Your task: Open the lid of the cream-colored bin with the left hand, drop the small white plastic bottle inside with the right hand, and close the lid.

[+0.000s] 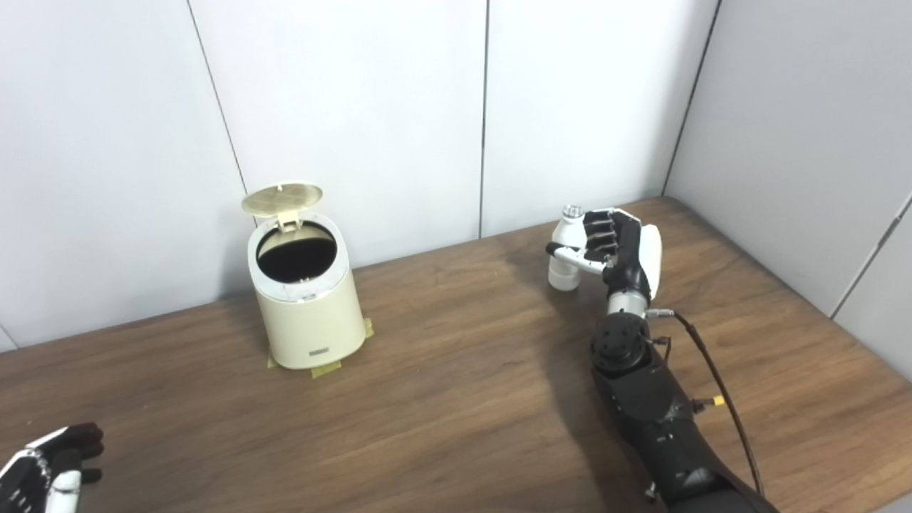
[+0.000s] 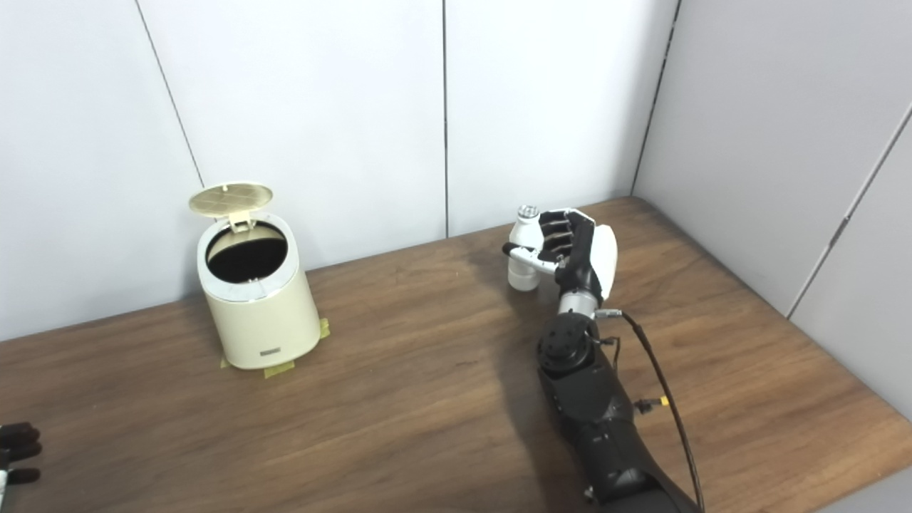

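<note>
Wood-grain tabletop [image 1: 463, 370] lies bare between the right hand [image 1: 620, 246], clamped around the upright small white plastic bottle [image 1: 566, 249], and the round cream-colored bin [image 1: 303, 303] well off to its left. The bin's ribbed lid [image 1: 282, 199] stands open over a dark interior, yellow tape [image 1: 324, 369] at its base. Left hand [image 1: 50, 467] sits at the picture's bottom corner, far from the bin; it is partly open, the thumb held away from the curled fingers.

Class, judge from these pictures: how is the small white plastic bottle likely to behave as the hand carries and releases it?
The bottle looks small and plastic, so probably light and fairly stiff. Its smooth, round body could slip or twist in the right hand, whose fingers wrap only one side. Being cylindrical, it may roll if it lands outside the bin, whose lid stands open.
</note>
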### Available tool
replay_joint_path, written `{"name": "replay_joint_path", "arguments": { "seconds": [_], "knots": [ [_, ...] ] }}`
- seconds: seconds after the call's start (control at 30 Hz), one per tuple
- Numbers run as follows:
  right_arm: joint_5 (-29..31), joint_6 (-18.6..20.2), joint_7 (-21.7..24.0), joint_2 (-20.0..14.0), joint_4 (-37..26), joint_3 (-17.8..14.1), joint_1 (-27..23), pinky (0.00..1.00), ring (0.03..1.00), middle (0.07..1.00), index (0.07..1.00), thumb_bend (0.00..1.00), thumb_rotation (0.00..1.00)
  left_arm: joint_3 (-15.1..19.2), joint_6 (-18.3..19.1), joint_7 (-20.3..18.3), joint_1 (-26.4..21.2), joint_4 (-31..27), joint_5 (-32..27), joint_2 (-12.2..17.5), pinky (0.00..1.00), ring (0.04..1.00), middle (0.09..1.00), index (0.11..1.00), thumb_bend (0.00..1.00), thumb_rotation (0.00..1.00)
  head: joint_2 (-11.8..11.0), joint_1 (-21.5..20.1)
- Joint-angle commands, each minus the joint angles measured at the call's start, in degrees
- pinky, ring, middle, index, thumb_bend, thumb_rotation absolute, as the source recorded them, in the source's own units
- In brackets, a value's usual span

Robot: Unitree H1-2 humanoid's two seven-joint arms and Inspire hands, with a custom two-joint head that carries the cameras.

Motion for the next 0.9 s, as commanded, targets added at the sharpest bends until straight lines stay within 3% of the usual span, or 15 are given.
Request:
{"name": "replay_joint_path", "arguments": {
  "seconds": [0.0,0.5,0.63,0.87],
  "knots": [
    [-1.0,-1.9,-0.7,-1.8,-1.4,0.2,-2.6,0.37,0.435,0.477,0.490,0.53,0.00,0.1,-3.0,0.0,-0.9,0.2,0.1,0.9,0.58,0.681,0.692,0.682,0.40,0.65,0.1,0.0],
    [-0.4,-0.6,0.5,-2.1,-1.6,0.0,-2.2,0.36,0.445,0.477,0.490,0.53,0.00,-0.3,-2.9,-0.2,-1.1,0.2,0.2,0.7,0.58,0.686,0.696,0.687,0.37,0.63,0.1,-0.1],
    [-1.1,-1.0,-0.2,-2.0,-1.7,0.2,-1.9,0.33,0.409,0.444,0.503,0.53,0.00,-0.3,-2.6,0.0,-1.1,0.4,0.0,0.4,0.59,0.688,0.694,0.686,0.37,0.61,0.1,0.2],
    [-1.5,-0.8,1.0,-1.8,-4.9,1.1,-1.3,0.36,0.432,0.458,0.500,0.53,0.00,-0.5,-2.2,0.2,-1.1,0.0,0.9,0.2,0.59,0.689,0.695,0.688,0.35,0.61,0.0,0.5]
  ]
}}
